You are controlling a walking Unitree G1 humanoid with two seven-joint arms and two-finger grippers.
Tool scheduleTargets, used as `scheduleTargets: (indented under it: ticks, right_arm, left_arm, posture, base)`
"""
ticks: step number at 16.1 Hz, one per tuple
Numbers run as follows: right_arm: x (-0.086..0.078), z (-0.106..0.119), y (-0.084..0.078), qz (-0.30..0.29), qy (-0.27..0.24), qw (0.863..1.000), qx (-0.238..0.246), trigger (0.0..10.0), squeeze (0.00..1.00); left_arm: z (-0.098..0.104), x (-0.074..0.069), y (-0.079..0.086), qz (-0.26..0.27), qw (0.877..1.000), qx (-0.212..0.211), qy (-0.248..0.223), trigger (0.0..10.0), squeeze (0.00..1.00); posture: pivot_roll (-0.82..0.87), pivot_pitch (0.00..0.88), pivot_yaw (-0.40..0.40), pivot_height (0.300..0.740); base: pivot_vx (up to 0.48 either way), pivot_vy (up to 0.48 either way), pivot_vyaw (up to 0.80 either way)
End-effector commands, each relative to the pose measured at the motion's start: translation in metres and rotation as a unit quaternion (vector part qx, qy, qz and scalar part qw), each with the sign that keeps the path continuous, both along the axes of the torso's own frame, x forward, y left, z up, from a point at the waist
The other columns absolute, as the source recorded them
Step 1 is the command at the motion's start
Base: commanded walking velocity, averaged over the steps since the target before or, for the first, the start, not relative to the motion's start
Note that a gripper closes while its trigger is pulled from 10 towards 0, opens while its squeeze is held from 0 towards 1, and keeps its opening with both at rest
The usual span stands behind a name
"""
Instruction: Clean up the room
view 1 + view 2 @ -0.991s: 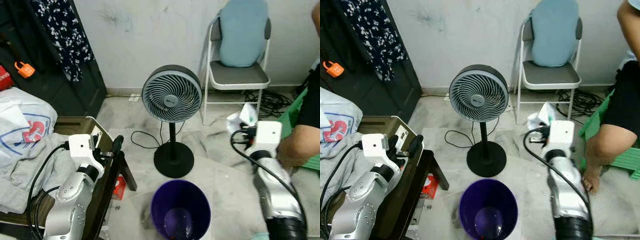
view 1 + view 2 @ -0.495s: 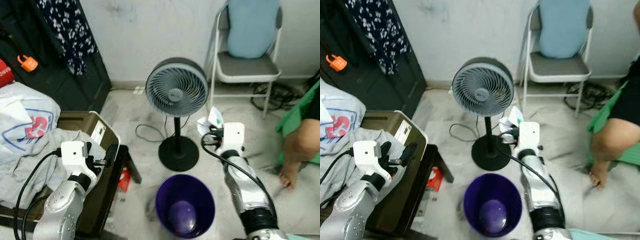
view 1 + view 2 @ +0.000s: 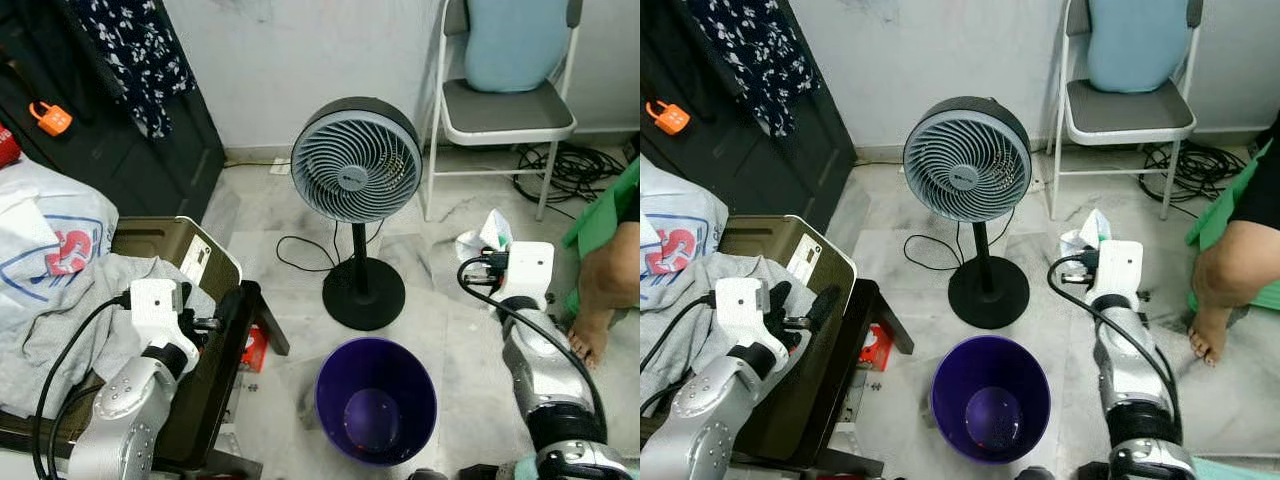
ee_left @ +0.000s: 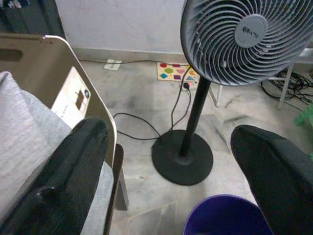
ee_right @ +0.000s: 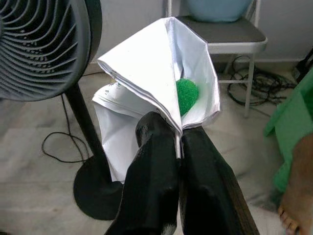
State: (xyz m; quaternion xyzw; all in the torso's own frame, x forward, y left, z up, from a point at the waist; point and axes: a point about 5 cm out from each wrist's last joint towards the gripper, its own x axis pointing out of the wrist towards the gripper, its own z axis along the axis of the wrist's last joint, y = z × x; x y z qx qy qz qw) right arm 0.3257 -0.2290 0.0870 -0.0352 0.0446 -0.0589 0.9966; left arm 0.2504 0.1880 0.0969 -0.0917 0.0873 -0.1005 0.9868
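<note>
Marble floor (image 3: 460,350) carries a fan (image 3: 357,172) and a purple bin (image 3: 375,412) before it. Right tool (image 5: 177,144) pinches white paper (image 5: 151,73), held up right of the fan, beyond the bin. Left tool (image 4: 171,161) gapes wide beside grey cloth (image 3: 70,320).

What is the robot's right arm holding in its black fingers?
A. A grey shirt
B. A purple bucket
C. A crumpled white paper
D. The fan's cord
C: the right wrist view shows the right gripper with its fingers pinched shut on a folded white paper, held up beside the fan and not yet over the purple bucket.
</note>
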Motion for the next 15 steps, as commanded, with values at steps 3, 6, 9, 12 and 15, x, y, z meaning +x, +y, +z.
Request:
scheduleTargets:
  ticks: [3,6,9,12,15]
  right_arm:
    - [0.002,-0.004,0.039,0.055,-0.007,0.998,0.032,10.0,0.00]
    - [-0.007,-0.018,0.084,0.100,0.007,0.994,0.053,10.0,0.00]
    - [-0.006,-0.017,0.092,0.109,0.004,0.993,0.050,10.0,0.00]
    - [0.002,-0.010,0.081,0.090,-0.002,0.995,0.048,10.0,0.00]
    - [0.007,-0.006,0.091,0.103,-0.005,0.993,0.050,10.0,0.00]
  left_arm:
    - [0.001,-0.002,0.006,0.004,1.000,0.007,0.006,10.0,0.00]
    - [0.001,-0.002,0.004,0.000,1.000,0.008,0.007,10.0,0.00]
    - [0.002,-0.001,0.004,-0.003,1.000,0.007,0.006,10.0,0.00]
    - [0.002,0.002,0.002,-0.006,1.000,0.005,0.006,10.0,0.00]
    - [0.001,0.004,-0.002,-0.007,1.000,0.001,0.005,10.0,0.00]
  posture:
    - [-0.16,0.174,0.166,0.740]
    - [-0.15,0.177,0.171,0.740]
    - [-0.15,0.175,0.174,0.740]
    - [-0.16,0.169,0.166,0.740]
    - [-0.16,0.162,0.158,0.740]
  base:
    - [0.000,0.000,0.00]
    - [0.000,0.000,0.00]
    - [0.000,0.000,0.00]
    - [0.000,0.000,0.00]
    - [0.000,0.000,0.00]
